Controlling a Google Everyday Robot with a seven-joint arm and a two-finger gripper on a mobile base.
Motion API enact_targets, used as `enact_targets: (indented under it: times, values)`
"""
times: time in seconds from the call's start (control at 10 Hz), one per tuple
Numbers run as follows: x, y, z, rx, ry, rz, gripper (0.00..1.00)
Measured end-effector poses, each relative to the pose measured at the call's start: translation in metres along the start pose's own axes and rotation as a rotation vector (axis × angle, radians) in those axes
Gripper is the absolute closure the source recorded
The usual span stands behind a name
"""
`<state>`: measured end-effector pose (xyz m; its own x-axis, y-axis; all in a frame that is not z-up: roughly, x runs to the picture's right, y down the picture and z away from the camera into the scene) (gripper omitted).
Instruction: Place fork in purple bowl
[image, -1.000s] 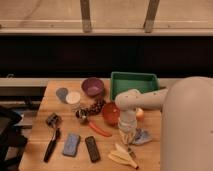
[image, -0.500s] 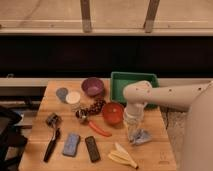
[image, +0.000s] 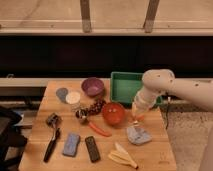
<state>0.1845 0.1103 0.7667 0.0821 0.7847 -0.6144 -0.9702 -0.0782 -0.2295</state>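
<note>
Just right of the round red-orange bowl (image: 114, 113), found the gripper (image: 135, 118), jaws pressed together, on what cannot tell. Behind and left of that bowl, no thin silvery metal fork seen in the dull purple round bowl (image: 93, 86), nor made out elsewhere, so placing left undone. Since half a second ago, pale arm elbow (image: 157, 80) drawn further right of that bowl.

Lying on the wooden surface (image: 40, 125): purple bowl (image: 92, 86), green bin (image: 125, 82), red-orange bowl (image: 114, 113), carrot (image: 99, 130), black-handled tool (image: 51, 143), blue sponge (image: 71, 144), banana (image: 122, 156), crumpled cloth (image: 138, 134). Rising well above the table, behind that cloth, beside the red-orange bowl: end effector (image: 135, 118), closed.
</note>
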Motion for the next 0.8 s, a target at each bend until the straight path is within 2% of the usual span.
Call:
enact_targets:
  times: [0.4, 0.5, 0.8]
  values:
    - [-0.086, -0.004, -0.063, -0.076, -0.140, 0.021, 1.00]
    - [-0.112, 0.001, -0.076, -0.098, -0.176, 0.018, 1.00]
    - [-0.170, 0.025, -0.089, -0.177, -0.259, 0.009, 1.00]
